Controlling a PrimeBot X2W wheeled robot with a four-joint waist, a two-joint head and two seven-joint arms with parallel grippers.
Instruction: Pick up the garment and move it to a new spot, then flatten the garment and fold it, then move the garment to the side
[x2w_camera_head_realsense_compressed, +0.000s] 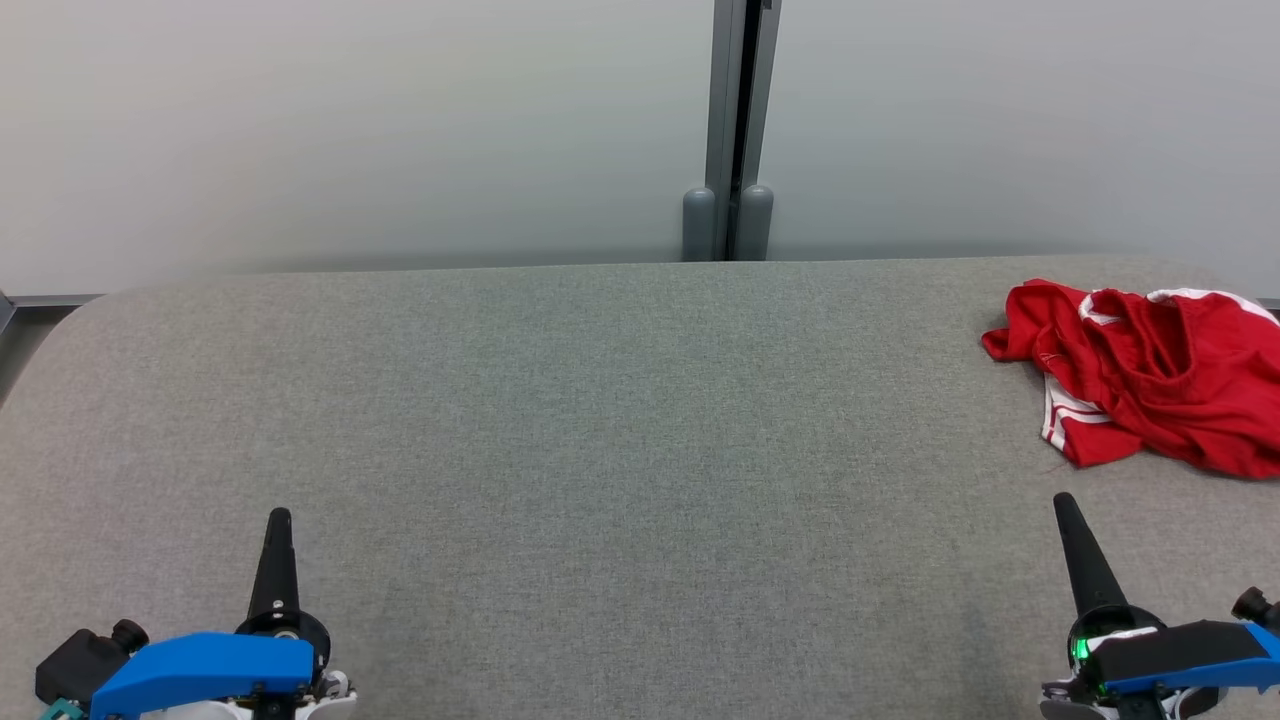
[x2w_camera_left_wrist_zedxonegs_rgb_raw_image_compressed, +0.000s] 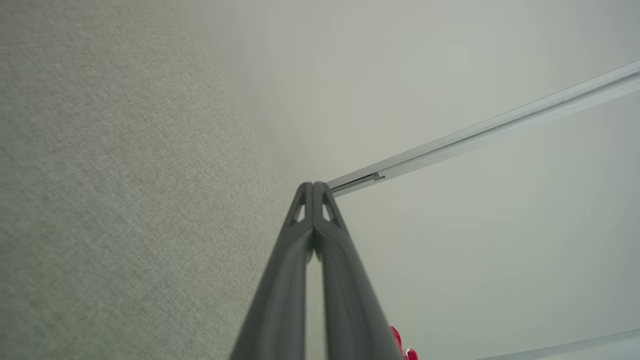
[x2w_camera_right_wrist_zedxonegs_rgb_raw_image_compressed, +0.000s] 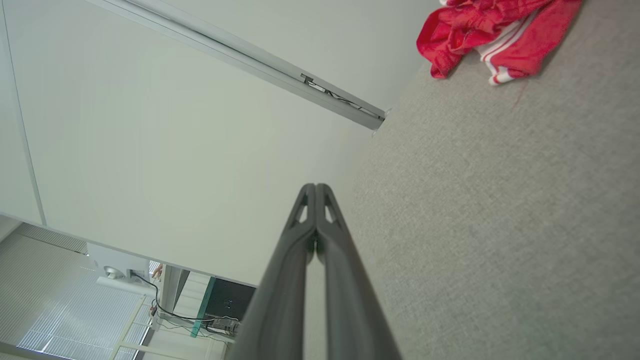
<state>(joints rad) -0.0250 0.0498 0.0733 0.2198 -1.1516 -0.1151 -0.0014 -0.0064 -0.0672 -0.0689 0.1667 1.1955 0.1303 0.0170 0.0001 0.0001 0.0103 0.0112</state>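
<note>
A crumpled red garment with white stripes lies bunched at the far right of the grey fabric-covered table, partly cut off by the head view's right edge. It also appears at the top right of the right wrist view as the garment, and a sliver of the garment peeks past the fingers in the left wrist view. My left gripper rests at the lower left, shut and holding nothing. My right gripper sits at the lower right, shut and holding nothing, a short way in front of the garment.
A pale wall with a grey vertical post stands behind the table's far edge. The table's rounded left corner shows at the back left. A room with cables and a dark box appears beyond the wall in the right wrist view.
</note>
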